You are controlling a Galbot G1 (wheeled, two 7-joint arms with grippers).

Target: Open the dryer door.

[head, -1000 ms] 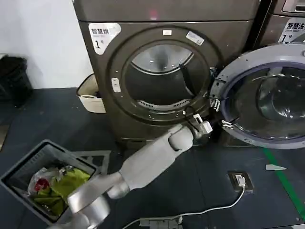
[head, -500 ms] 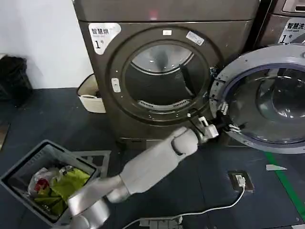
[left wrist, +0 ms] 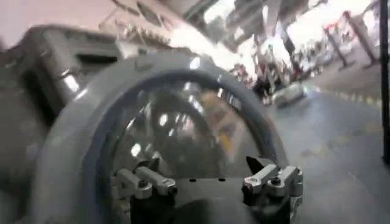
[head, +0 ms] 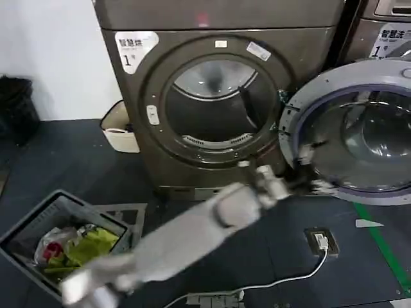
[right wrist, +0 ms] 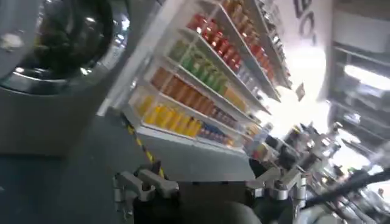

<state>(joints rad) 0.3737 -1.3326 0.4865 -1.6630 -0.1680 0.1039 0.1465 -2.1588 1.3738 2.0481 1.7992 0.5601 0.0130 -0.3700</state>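
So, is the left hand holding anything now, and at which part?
Nothing is held. The left hand is open in front of the inner glass of the dryer door, which stands swung open, and no part of the door is between its fingers.

Dryer door point(head: 292, 112) — matt grey plastic rim (glossy glass bowl)

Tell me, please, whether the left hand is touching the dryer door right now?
Cannot tell. In the head view the left hand overlaps the dryer door at its pale grey rim, but motion blur hides any contact or gap; the left wrist view doesn't settle it either.
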